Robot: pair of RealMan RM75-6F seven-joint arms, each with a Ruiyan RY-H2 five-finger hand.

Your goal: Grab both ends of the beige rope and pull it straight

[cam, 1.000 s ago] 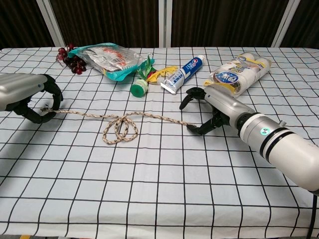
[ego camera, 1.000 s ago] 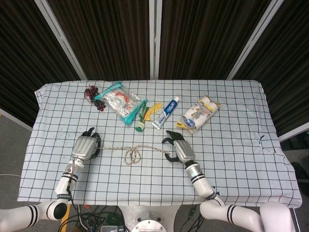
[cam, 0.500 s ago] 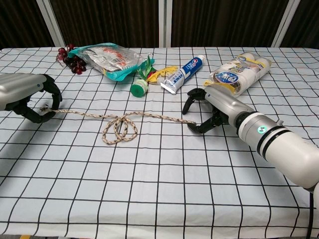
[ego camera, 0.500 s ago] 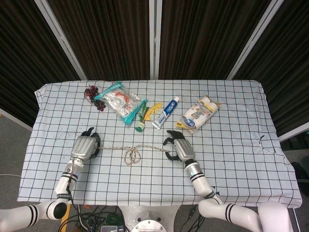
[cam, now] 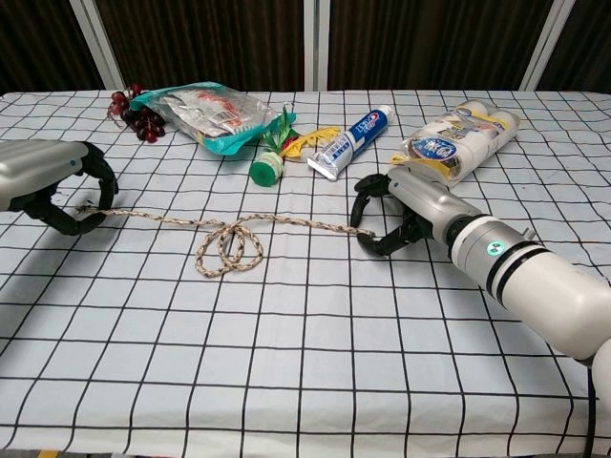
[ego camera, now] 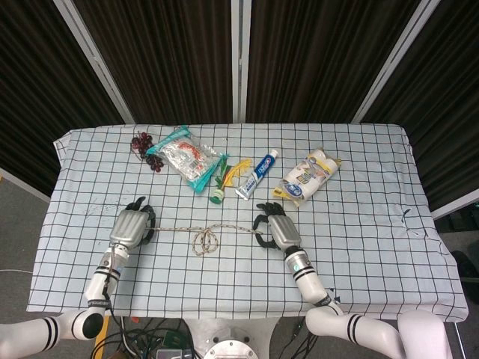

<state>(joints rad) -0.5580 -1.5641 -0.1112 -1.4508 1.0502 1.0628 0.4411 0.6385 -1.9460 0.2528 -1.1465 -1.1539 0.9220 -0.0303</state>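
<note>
The beige rope (ego camera: 224, 227) (cam: 296, 225) lies across the checked tablecloth with a knotted loop (cam: 229, 250) near its middle. My left hand (ego camera: 131, 226) (cam: 52, 186) sits at the rope's left end, its curled fingers and thumb pinching that end. At the rope's right end is my right hand (ego camera: 275, 229) (cam: 406, 205). Its fingers and thumb curve around the tip with a gap between them, and the tip lies on the cloth inside that gap.
Behind the rope lie dark grapes (ego camera: 141, 142), a snack bag (ego camera: 185, 157), a green-capped item (ego camera: 218, 196), a toothpaste tube (ego camera: 257, 173) and a yellow-white packet (ego camera: 308, 176). The table's front edge (ego camera: 224, 313) runs just below both forearms.
My right hand still surrounds the rope's right tip, and its fingers have curled in a little. The left hand and the rope's loop stayed put.
</note>
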